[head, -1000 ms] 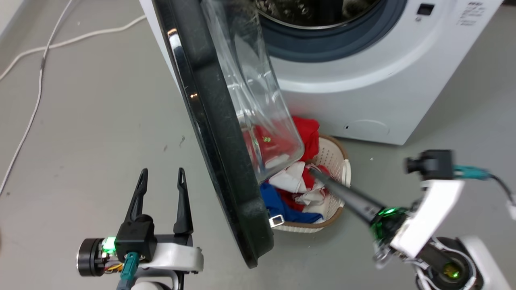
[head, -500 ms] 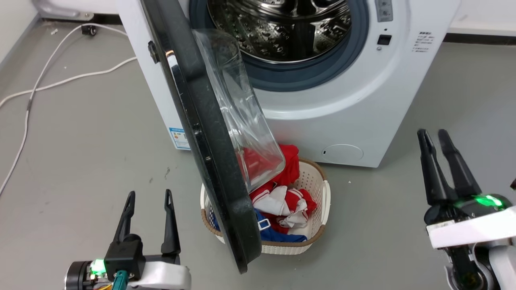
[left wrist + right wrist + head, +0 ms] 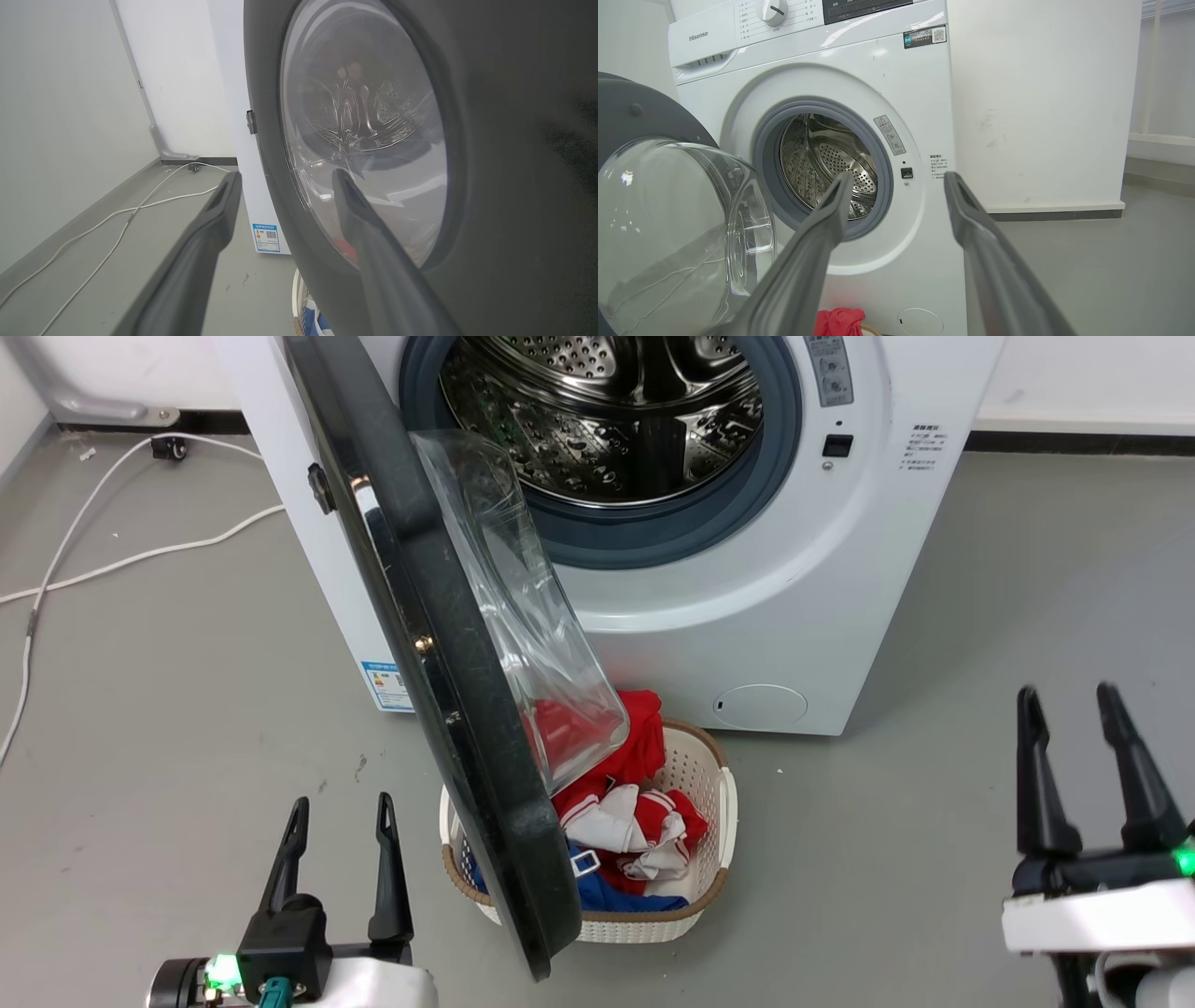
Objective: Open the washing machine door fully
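White washing machine (image 3: 896, 70) reads Hisense, washing machine door (image 3: 441, 695) open; left fingers (image 3: 389, 877) and right fingers (image 3: 1034, 784) gape empty.

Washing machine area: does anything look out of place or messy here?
Slightly. The laundry basket sits on the floor partly under the open door, its heap of red, white and blue clothes bulging above the rim. White cables trail loose across the floor on the left. No damage shows.
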### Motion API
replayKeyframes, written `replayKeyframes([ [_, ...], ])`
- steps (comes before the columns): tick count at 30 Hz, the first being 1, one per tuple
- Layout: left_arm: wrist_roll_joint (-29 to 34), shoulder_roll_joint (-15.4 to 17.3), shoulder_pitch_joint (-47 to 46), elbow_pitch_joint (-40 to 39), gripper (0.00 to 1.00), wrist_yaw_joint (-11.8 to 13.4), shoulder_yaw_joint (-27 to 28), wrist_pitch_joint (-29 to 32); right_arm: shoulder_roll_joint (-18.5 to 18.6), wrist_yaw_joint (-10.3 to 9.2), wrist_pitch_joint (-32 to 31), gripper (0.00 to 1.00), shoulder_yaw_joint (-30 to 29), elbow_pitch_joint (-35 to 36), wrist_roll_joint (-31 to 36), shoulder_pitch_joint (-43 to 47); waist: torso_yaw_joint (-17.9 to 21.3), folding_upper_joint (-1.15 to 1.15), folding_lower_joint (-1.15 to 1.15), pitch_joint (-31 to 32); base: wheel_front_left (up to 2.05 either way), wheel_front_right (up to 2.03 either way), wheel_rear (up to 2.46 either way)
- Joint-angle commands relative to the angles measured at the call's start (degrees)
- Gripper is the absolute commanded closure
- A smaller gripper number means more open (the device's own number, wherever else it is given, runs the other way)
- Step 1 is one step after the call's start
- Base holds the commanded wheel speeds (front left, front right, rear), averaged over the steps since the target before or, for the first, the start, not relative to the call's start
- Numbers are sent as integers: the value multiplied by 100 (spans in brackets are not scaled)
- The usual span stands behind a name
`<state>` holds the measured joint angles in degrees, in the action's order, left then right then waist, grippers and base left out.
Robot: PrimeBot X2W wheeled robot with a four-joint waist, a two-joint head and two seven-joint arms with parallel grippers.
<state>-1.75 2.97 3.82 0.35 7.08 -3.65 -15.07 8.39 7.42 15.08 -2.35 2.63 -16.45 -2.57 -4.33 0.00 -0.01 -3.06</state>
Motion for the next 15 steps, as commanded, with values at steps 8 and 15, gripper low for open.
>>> replayKeyframes([
  [8, -11, 2, 144, 44, 0, -39, 14, -16, -382, 6, 11, 0, -154, 49, 403, 685, 33, 0, 1, 131, 0, 0, 0],
  [15, -27, 0, 222, 102, 0, -100, 32, -16, -533, 7, 12, 0, -122, 112, 595, 1141, 41, 0, 1, 250, 0, 0, 0],
])
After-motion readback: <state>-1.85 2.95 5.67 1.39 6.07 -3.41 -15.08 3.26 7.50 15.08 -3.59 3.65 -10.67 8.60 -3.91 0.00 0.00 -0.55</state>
